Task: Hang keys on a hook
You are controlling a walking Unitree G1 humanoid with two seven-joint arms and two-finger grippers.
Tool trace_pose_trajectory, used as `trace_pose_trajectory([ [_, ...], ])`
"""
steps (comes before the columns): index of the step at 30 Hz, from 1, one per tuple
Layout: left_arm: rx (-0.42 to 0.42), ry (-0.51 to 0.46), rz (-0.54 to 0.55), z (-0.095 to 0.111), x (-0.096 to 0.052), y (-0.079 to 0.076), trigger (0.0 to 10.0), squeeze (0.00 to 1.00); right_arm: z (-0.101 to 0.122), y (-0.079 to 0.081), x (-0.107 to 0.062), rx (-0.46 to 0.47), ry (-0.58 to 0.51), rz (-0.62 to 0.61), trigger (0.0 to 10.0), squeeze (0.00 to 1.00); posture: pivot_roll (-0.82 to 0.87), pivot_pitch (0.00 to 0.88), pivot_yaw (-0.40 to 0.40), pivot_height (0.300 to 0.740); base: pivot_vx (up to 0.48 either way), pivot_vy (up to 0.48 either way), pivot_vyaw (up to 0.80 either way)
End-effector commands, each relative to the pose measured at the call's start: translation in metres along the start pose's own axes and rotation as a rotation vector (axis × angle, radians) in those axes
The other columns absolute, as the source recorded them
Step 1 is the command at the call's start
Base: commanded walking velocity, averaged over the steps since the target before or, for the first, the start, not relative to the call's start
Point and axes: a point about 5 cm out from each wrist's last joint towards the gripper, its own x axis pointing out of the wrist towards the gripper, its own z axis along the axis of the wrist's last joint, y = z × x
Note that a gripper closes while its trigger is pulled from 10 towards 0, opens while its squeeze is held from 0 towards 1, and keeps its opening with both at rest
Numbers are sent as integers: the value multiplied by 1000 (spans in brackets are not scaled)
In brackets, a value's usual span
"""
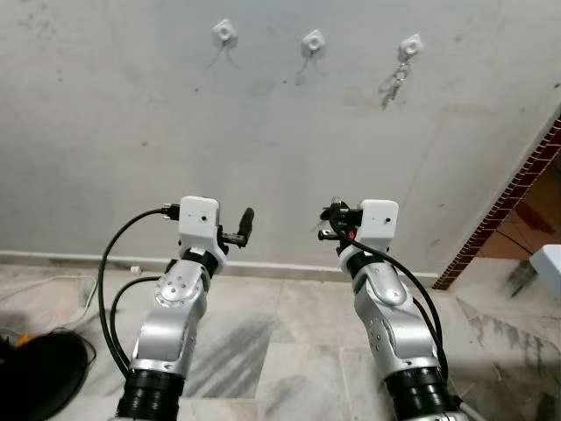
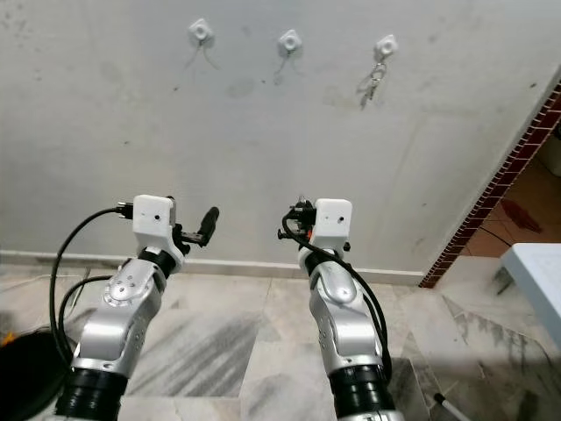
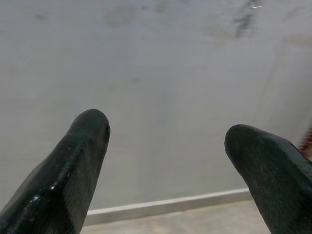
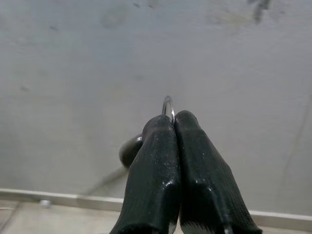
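At the far left, near me on the floor (image 1: pixel 289 351), lies a dark round thing (image 1: pixel 39 373) I cannot make out clearly, with a white cable beside it. My left hand (image 3: pixel 168 146) is raised in front of the wall (image 1: pixel 131 132), its two black fingers (image 3: pixel 73 165) spread wide with nothing between them. High on the wall runs a row of three white hooks: the left hook (image 1: pixel 224 32) and the middle hook (image 1: pixel 313 40) are bare, and the right hook (image 1: pixel 410 46) carries a bunch of keys (image 1: pixel 394 85) hanging against the plaster. My right hand (image 4: pixel 174 119) is held up beside the left, well below the hooks, fingers pressed together on a thin key ring (image 4: pixel 168 105) whose loop pokes out above the tips; a dark rounded piece (image 4: pixel 130 148) sits just behind them. Far right, a brick edge (image 1: pixel 517 189) slants down to the floor.
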Motion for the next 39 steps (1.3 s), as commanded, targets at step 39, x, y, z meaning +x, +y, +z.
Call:
trace_pose_trajectory([
  [39, 19, 19, 14, -1, -1, 9, 10000, 0, 5, 10, 1, 17, -27, 19, 10000, 0, 117, 0, -67, 740, 359, 148, 0],
])
